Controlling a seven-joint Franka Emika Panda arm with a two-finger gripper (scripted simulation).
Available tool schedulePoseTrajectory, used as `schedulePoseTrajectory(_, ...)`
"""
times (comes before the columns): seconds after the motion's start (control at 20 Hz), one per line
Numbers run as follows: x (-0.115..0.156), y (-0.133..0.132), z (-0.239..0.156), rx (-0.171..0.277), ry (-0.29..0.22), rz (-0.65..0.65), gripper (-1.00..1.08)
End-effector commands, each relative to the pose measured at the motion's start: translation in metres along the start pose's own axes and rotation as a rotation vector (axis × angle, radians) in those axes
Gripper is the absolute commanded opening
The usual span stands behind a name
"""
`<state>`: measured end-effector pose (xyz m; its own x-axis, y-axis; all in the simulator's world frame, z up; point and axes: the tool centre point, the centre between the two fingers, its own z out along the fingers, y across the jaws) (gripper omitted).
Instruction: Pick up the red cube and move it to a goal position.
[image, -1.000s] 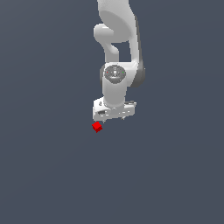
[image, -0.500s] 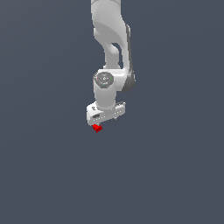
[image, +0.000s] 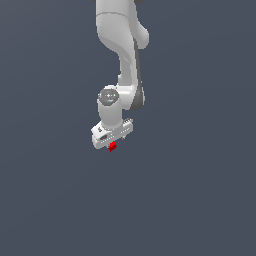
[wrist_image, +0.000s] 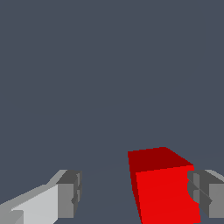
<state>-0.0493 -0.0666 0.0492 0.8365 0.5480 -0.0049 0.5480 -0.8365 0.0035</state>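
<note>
The red cube (image: 112, 146) is a tiny bright red block, partly covered from above by the white gripper (image: 113, 143) in the exterior view. In the wrist view the red cube (wrist_image: 164, 188) sits between the two fingers. It lies close against one grey finger pad (wrist_image: 205, 194), and a wide gap separates it from the other finger pad (wrist_image: 69, 194). The gripper (wrist_image: 138, 195) is open around the cube, not closed on it. Whether the near pad touches the cube is unclear.
A plain dark grey surface (image: 200, 200) fills both views. The white arm (image: 122, 45) rises from the gripper toward the top of the exterior view. No other objects show.
The gripper has moved toward the exterior view's left and down, from beside the cube to straddling it. The cube has stayed in place.
</note>
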Motion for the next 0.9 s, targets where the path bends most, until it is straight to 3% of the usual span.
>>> schedulePoseTrajectory(0.0,-0.007,0.004,0.014,0.006,-0.005,-0.038,1.00)
schedulePoseTrajectory(0.6,-0.013,0.018,0.029,0.003,0.005,-0.114,1.00)
schedulePoseTrajectory(0.65,-0.013,0.018,0.029,0.003,0.005,-0.114,-1.00)
schedulePoseTrajectory(0.85,-0.013,0.018,0.029,0.003,0.005,-0.114,-1.00)
